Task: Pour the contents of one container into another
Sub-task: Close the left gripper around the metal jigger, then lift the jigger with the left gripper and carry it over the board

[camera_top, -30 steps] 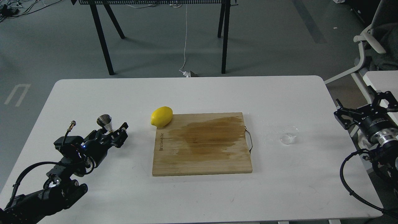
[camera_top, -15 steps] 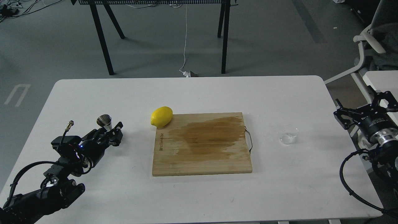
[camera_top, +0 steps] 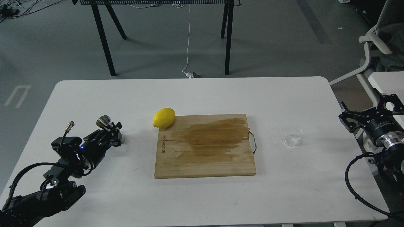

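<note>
The steel jigger (camera_top: 104, 121) stands near the table's left edge, its upper cone showing and its lower cone hidden behind my left gripper (camera_top: 114, 132). That gripper's dark fingers lie right around the jigger's base; I cannot make out whether they clamp it. The tiny clear glass cup (camera_top: 293, 137) sits upright on the table to the right of the board, alone. My right gripper (camera_top: 366, 108) hangs off the table's right edge, well clear of the cup, fingers spread and holding nothing.
A wooden cutting board (camera_top: 205, 157) with a dark wet stain lies mid-table, a metal handle on its right side. A lemon (camera_top: 164, 118) rests at its far left corner. A white chair stands beyond the right edge.
My left gripper has drawn back to the left and toward me; the jigger shifted slightly left with it. The right arm and glass cup have not moved.
</note>
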`<state>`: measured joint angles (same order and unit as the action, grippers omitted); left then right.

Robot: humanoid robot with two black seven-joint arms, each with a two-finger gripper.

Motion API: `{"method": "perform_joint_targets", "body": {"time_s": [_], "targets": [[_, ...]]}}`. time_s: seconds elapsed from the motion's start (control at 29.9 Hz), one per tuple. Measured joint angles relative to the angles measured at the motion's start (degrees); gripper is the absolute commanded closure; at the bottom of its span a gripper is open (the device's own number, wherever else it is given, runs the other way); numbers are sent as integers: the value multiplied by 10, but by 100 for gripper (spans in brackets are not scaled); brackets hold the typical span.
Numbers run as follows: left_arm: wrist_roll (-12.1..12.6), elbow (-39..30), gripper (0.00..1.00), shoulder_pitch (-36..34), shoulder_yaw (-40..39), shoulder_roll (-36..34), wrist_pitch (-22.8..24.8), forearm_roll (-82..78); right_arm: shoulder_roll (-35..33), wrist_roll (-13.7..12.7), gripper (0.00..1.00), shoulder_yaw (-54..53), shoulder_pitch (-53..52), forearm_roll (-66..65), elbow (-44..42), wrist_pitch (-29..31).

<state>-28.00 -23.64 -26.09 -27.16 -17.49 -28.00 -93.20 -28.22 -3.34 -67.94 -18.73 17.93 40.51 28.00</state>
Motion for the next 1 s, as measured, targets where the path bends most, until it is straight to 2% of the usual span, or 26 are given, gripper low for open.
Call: {"method": "perform_joint_targets", "body": {"time_s": [0.17, 0.57, 0.7, 0.84, 1.0], "targets": [[0, 0, 87, 0, 0, 0, 0, 0, 0, 0, 1, 0, 0, 0, 0, 0], [0, 0, 89, -13, -1, -7, 0, 4, 0, 0, 1, 0, 0, 0, -1, 0], [0, -1, 89, -49, -1, -15, 0, 5, 0, 0, 1, 0, 0, 0, -1, 0], [0, -1, 89, -110, -1, -45, 0, 8, 1, 0, 1, 0, 0, 0, -1, 0], [0, -3, 89, -180, -1, -45, 0, 5, 3, 0, 1, 0, -5, -1, -1, 0]]}}
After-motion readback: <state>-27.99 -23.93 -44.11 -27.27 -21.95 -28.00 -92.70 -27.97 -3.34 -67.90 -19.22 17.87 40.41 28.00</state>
